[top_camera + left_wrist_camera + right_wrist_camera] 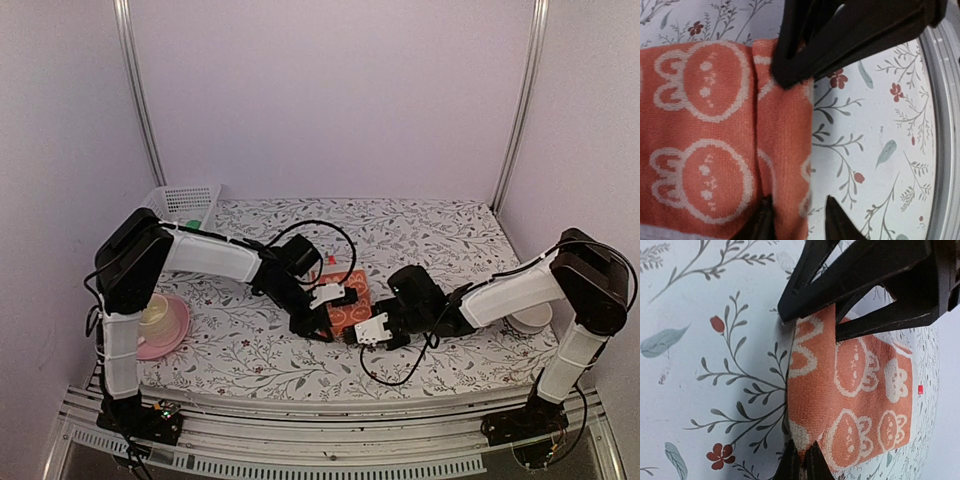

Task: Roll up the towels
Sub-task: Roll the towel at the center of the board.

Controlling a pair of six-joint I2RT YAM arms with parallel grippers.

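Floral tablecloth [440,230] bears orange towel [705,135] with white rabbit faces.

both arms fold in toward the middle of the top view. left arm [205,255] climbs from its base at 7 o'clock, elbows out at 9, then reaches toward 4, wrist tipped down. left gripper [800,222] has its jaws parted. right arm [510,290] comes from 5 o'clock, forearm low toward 9. right gripper [802,464] is pinched tight on the orange towel [850,390] corner.
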